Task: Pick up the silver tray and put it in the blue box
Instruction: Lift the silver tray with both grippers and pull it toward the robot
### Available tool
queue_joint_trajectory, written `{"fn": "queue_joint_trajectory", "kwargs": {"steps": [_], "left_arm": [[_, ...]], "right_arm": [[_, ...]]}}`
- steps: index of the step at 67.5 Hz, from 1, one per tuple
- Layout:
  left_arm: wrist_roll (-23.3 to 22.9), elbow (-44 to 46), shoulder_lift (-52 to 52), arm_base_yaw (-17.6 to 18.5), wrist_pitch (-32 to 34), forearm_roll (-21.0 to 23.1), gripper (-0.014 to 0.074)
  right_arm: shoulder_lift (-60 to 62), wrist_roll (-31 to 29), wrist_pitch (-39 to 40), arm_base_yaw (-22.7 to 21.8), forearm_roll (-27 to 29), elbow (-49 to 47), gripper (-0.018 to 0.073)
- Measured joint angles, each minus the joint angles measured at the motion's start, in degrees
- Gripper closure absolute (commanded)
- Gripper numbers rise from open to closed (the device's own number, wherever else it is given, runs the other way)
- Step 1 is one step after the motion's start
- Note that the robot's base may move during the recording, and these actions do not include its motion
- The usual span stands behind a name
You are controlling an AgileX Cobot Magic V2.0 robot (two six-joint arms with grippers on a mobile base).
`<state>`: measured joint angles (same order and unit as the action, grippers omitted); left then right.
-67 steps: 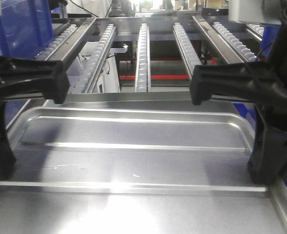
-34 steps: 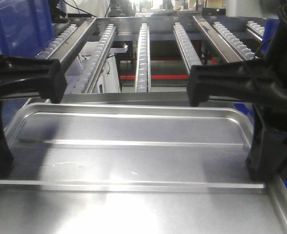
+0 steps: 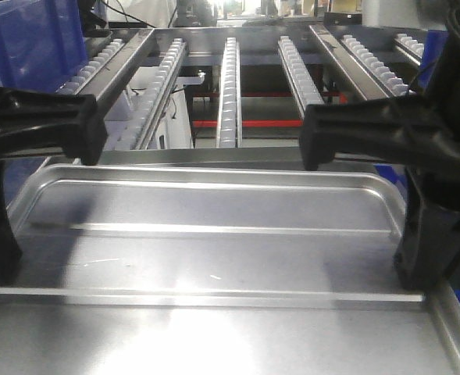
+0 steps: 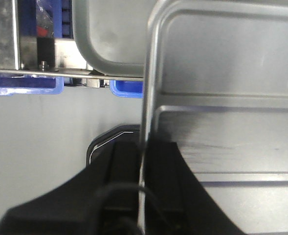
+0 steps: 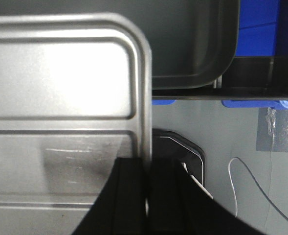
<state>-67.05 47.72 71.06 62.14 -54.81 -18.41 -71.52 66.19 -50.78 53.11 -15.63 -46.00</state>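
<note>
Metal pinched at both ends; grips silver tray (image 3: 214,203) by opposite side rims, left pincer (image 4: 143,147) and right pincer (image 5: 147,164) clenched, presumably to hold it level for blue box (image 3: 34,47).

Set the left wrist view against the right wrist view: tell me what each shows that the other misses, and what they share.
Only the left wrist view: the left gripper clamped on the left rim of the silver tray, and a bolted metal bracket at top left.
Only the right wrist view: the right gripper clamped on the right rim, a white cable and a tape patch.
Both: the tray, the corner of a duller grey pan beyond it, and blue plastic behind.
</note>
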Motion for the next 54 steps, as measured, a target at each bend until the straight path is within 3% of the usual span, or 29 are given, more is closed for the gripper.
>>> {"fn": "queue_joint_trajectory", "kwargs": {"steps": [54], "left_arm": [[-0.1,0.0,0.0,0.0,0.0,-0.2,0.0604]], "right_arm": [[0.0,0.1,0.0,0.0,0.0,0.0,0.0505]]}}
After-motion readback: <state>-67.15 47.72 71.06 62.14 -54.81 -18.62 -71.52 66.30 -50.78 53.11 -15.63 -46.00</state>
